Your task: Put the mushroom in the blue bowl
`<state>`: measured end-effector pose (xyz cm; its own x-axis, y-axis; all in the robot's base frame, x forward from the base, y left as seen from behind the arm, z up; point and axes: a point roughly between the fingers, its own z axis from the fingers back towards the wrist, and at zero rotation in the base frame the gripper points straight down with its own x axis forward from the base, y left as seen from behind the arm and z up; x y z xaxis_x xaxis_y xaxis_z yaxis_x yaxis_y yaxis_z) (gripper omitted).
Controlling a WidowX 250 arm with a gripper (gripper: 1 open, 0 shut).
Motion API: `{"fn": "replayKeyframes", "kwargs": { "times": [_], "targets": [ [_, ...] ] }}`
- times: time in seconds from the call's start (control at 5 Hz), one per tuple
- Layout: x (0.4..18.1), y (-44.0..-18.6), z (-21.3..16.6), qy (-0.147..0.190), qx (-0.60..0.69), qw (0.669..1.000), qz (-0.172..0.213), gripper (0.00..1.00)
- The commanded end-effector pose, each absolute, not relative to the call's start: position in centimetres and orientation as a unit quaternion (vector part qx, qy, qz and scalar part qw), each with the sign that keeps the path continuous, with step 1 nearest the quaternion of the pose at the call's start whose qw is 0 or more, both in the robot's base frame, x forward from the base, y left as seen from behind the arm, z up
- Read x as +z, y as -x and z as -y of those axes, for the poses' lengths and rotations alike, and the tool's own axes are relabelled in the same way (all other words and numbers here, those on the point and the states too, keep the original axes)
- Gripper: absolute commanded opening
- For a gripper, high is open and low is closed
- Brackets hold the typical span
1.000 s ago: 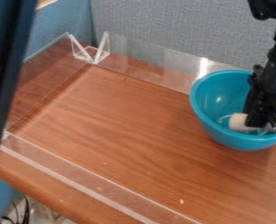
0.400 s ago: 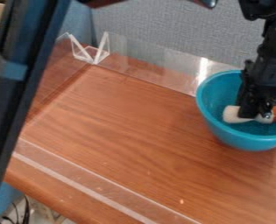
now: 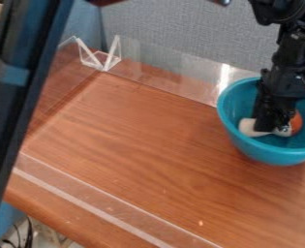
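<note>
- Left edge: dark arm part (image 3: pixel 23 87).
- Upper left: white bracket (image 3: pixel 99 55) by a clear strip.
- Right: blue bowl (image 3: pixel 239 138) on the wooden table (image 3: pixel 129 145).
- Inside it, mushroom (image 3: pixel 251 128), cap rightward.
- Over the mushroom: pincer (image 3: pixel 274 128), narrow; grip unclear.

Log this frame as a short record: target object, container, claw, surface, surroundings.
target object: small toy mushroom, cream stem, orange-red cap, lying inside the bowl
container: round teal-blue glossy plastic bowl, at the table's right side
claw: black claw, down in the bowl at the mushroom; grip unclear
surface: brown wood-grain table
surroundings: grey textured panel behind
</note>
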<state>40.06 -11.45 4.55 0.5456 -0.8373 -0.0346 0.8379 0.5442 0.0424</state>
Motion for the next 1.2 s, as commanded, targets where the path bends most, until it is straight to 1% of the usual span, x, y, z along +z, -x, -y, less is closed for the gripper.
{"fn": "replayKeyframes", "kwargs": {
  "times": [0.0, 0.4, 0.8, 1.0],
  "targets": [
    [7.1, -41.5, 12.2, -0.036, -0.465, 0.884, 0.028, 0.00],
    [9.2, -39.5, 12.7, -0.036, -0.509, 0.859, 0.034, 0.00],
    [9.0, -39.5, 10.6, -0.037, -0.488, 0.871, 0.036, 0.00],
    [8.2, -39.7, 9.9, -0.039, -0.474, 0.879, 0.035, 0.00]
  ]
}}
